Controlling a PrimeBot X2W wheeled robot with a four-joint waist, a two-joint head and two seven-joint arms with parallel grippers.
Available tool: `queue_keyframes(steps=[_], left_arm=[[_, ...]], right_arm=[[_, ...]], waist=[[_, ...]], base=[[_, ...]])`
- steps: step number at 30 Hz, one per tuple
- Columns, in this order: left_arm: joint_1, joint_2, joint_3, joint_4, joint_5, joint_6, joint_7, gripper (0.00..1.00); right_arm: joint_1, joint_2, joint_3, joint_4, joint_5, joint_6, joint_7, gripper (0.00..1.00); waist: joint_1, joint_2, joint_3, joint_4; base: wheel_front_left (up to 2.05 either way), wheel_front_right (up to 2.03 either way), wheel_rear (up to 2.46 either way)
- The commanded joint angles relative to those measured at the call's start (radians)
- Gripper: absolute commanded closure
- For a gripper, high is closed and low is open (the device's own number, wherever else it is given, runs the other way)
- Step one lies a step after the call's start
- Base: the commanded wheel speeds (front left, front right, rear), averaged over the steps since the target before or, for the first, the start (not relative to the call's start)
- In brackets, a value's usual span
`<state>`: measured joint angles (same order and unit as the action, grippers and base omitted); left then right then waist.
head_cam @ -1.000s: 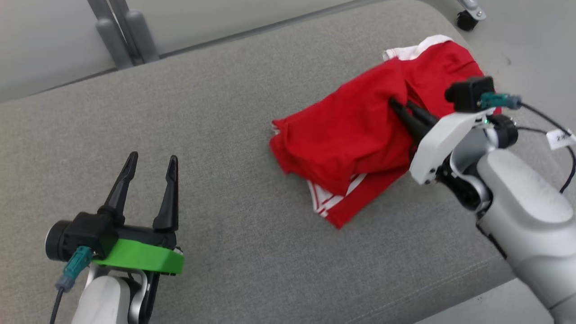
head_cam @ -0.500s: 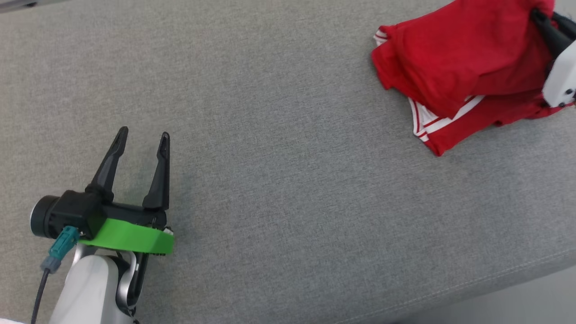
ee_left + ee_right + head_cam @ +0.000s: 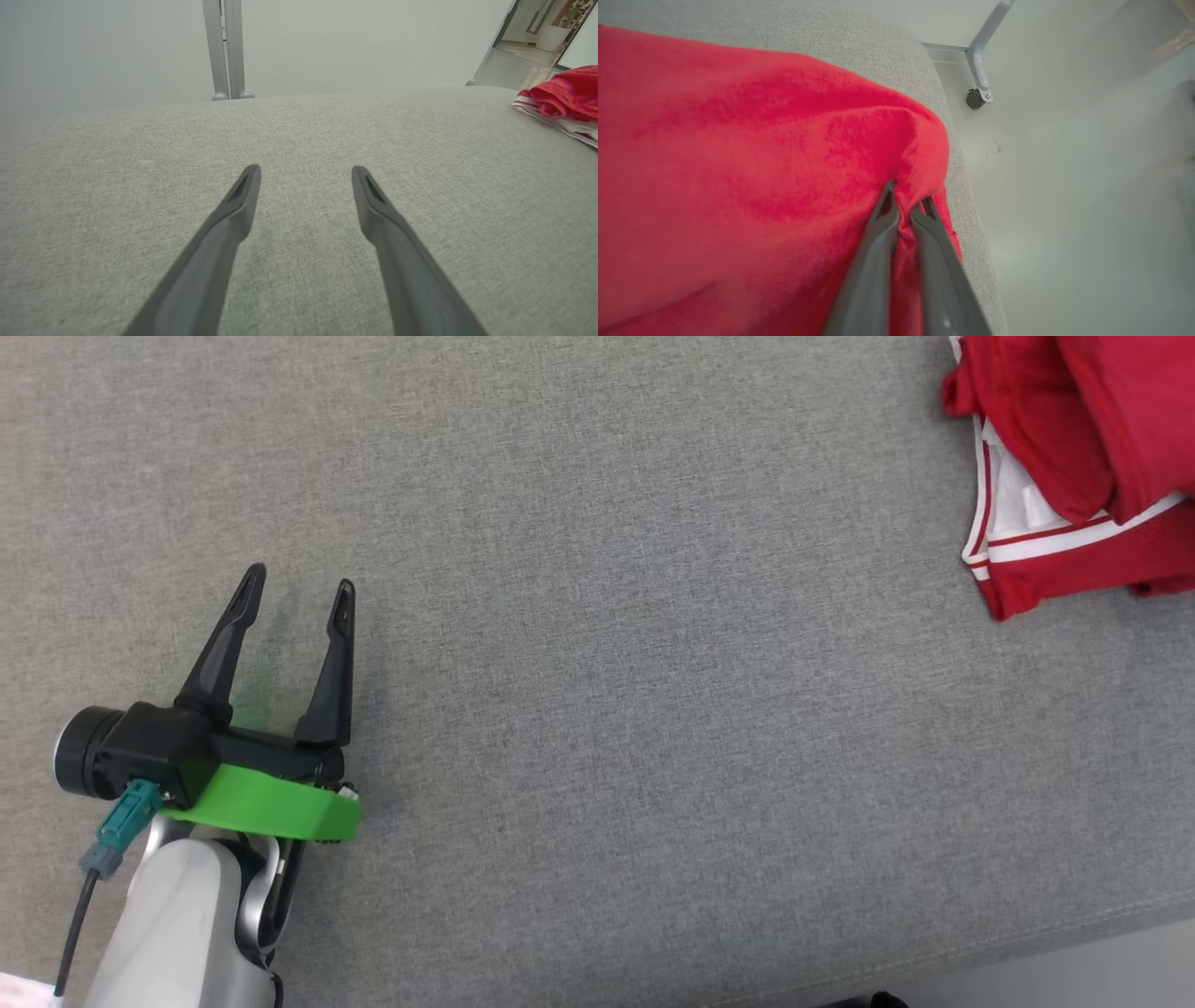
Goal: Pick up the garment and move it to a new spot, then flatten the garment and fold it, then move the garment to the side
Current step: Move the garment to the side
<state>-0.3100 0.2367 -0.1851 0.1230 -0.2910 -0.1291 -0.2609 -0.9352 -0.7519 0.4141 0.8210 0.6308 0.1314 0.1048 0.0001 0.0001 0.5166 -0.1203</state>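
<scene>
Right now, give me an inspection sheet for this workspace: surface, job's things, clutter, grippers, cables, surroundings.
Surface: grey fabric cushion, smooth.
Job's things: red garment with white trim, bunched near the cushion's right end.
Clutter: nothing seen.
Grippers: left gripper open over the cushion, holding nothing; right gripper with fingers shut on the red garment.
Cables: cable with teal plug at the left wrist.
Surroundings: pale floor, caster leg, grey posts.
</scene>
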Motion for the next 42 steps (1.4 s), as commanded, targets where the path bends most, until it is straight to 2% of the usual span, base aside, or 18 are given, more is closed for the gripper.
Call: queue_keyframes(steps=[1,2,3,10,15,19,26,32,36,42], left_arm=[[-0.020,0.009,0.000,0.004,0.000,-0.002,0.000,0.00],[-0.022,0.008,-0.001,0.006,-0.001,-0.002,-0.001,0.00],[-0.022,0.005,-0.003,0.011,-0.003,-0.002,-0.001,0.00],[0.013,-0.015,0.006,0.042,-0.016,0.007,-0.003,0.00],[0.059,-0.031,0.037,0.045,-0.025,0.018,-0.004,0.00],[0.110,-0.043,0.067,0.036,-0.027,0.026,-0.004,0.00],[0.198,-0.057,0.114,0.026,-0.025,0.042,-0.004,0.00],[0.257,-0.081,0.145,0.010,-0.033,0.049,-0.004,0.00],[0.286,-0.092,0.167,0.010,-0.034,0.044,-0.004,0.00],[0.318,-0.105,0.183,0.045,-0.003,0.036,-0.004,0.00]], right_arm=[[-0.022,0.007,-0.014,0.047,-0.037,-0.002,-0.030,0.93],[-0.030,0.013,-0.025,0.076,-0.057,-0.002,-0.051,0.54],[-0.038,0.027,-0.033,0.112,-0.086,-0.002,-0.078,0.00],[-0.079,0.097,-0.104,0.281,-0.239,-0.001,-0.283,0.00],[-0.040,0.162,-0.119,0.245,-0.302,-0.001,-0.359,0.00],[0.031,0.210,-0.120,0.125,-0.310,-0.001,-0.370,0.00],[0.265,0.280,-0.154,-0.204,-0.289,-0.001,-0.370,0.00],[0.469,0.329,-0.181,-0.414,-0.271,-0.001,-0.370,0.00],[0.581,0.354,-0.205,-0.511,-0.263,-0.001,-0.370,0.00],[0.725,0.398,-0.258,-0.573,-0.283,-0.001,-0.370,0.00]], waist=[[-0.0001,-0.0001,-0.006,0.003],[-0.0001,-0.0001,-0.011,0.003],[-0.0001,-0.0001,-0.020,0.005],[-0.0001,-0.0001,-0.127,0.003],[-0.0001,-0.0001,-0.243,-0.005],[-0.0001,-0.0001,-0.334,-0.009],[-0.0001,-0.0001,-0.474,-0.007],[-0.0001,-0.0001,-0.535,0.002],[-0.0001,-0.0001,-0.554,0.018],[-0.0001,-0.0001,-0.571,0.039]], base=[[0.00,0.00,0.00],[0.00,0.00,0.00],[0.00,0.00,0.00],[0.00,0.00,0.00],[0.00,0.00,0.00],[0.00,0.00,0.00],[0.00,0.00,0.00],[0.00,0.00,0.00],[0.00,0.00,0.00],[0.00,0.00,0.00]])
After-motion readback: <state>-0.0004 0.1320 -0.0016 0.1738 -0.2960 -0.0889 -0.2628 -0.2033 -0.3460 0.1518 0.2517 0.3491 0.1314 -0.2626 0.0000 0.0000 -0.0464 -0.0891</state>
